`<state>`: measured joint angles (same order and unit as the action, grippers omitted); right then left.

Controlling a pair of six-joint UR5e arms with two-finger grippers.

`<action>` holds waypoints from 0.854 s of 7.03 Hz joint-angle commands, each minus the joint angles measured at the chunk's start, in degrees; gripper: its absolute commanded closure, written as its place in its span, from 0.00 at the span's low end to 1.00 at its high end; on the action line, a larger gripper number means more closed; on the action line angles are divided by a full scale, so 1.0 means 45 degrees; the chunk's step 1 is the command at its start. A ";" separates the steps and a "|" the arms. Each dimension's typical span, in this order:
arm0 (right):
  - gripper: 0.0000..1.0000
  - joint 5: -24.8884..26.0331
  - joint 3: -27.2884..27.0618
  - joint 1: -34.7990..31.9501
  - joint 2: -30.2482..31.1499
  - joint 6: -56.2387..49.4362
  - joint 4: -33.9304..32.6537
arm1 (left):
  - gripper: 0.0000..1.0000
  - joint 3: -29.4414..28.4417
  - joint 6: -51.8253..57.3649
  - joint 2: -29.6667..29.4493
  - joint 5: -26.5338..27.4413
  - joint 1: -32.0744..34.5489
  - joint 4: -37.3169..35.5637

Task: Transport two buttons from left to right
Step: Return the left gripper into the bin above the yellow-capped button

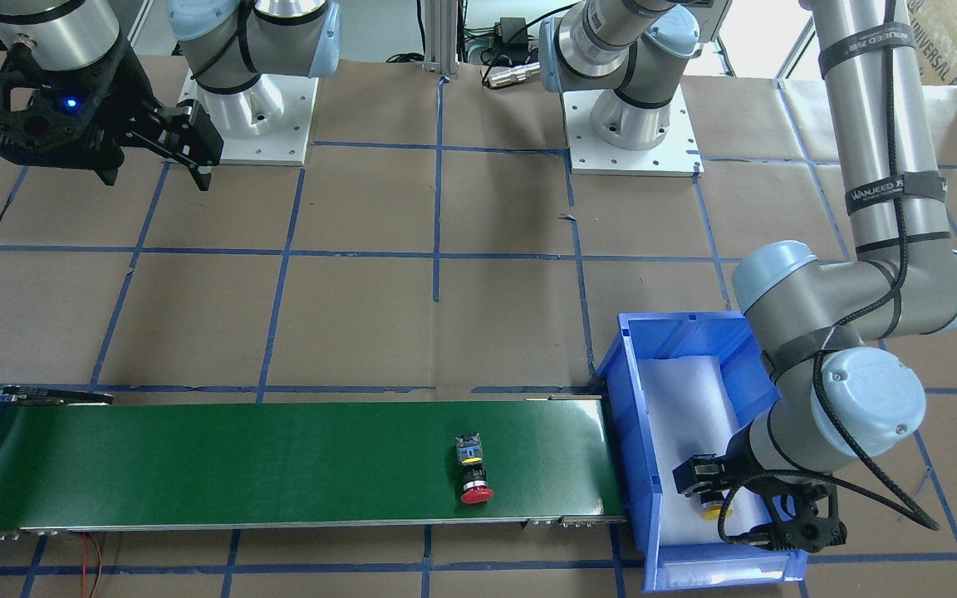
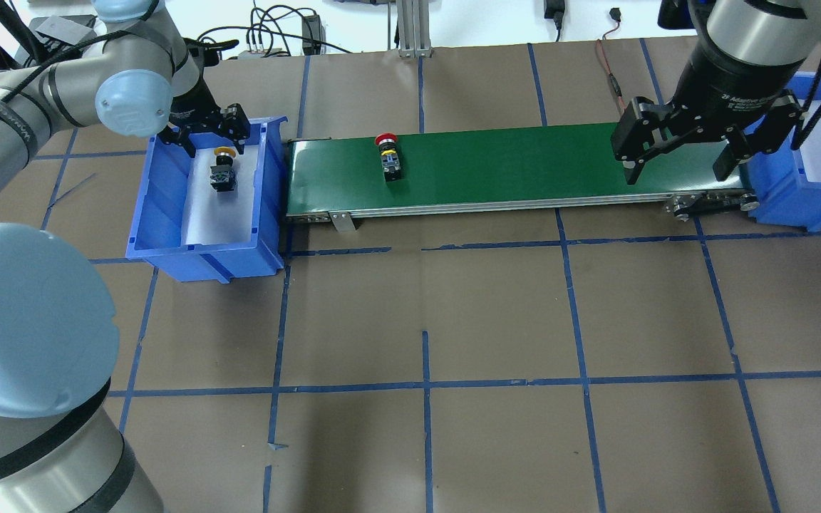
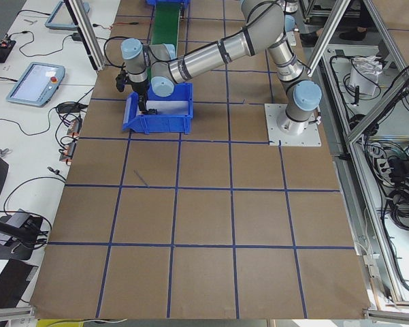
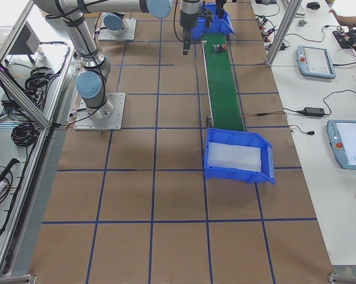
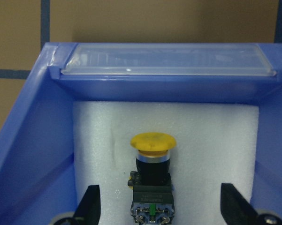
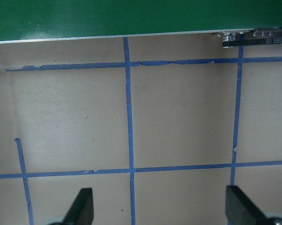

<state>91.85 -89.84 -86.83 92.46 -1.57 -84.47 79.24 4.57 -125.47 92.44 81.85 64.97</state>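
The red button (image 2: 388, 153) lies on its side on the green conveyor belt (image 2: 510, 167), near its left end; it also shows in the front view (image 1: 473, 469). The yellow button (image 5: 152, 178) lies on white foam in the left blue bin (image 2: 204, 253), cap toward the far wall, and shows from overhead (image 2: 223, 171). My left gripper (image 5: 162, 206) is open, above the yellow button in that bin without touching it. My right gripper (image 2: 680, 165) is open and empty, held above the table beside the belt's right end.
A second blue bin (image 2: 802, 206) lined with white foam stands at the belt's right end, partly under my right arm. The brown paper table (image 6: 178, 117) with blue tape lines shows below my right gripper (image 6: 162, 208). Cables and robot bases lie behind the belt.
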 commanded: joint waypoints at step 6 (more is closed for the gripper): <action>0.00 -0.0021 -0.0017 -0.0254 -0.0039 0.0056 -0.0291 | 0.10 0.0164 0.0078 -0.0418 -0.0015 -0.0026 0.0054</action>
<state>91.71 -89.98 -87.86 92.25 -1.39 -85.75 79.86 4.85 -127.16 92.34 81.75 65.24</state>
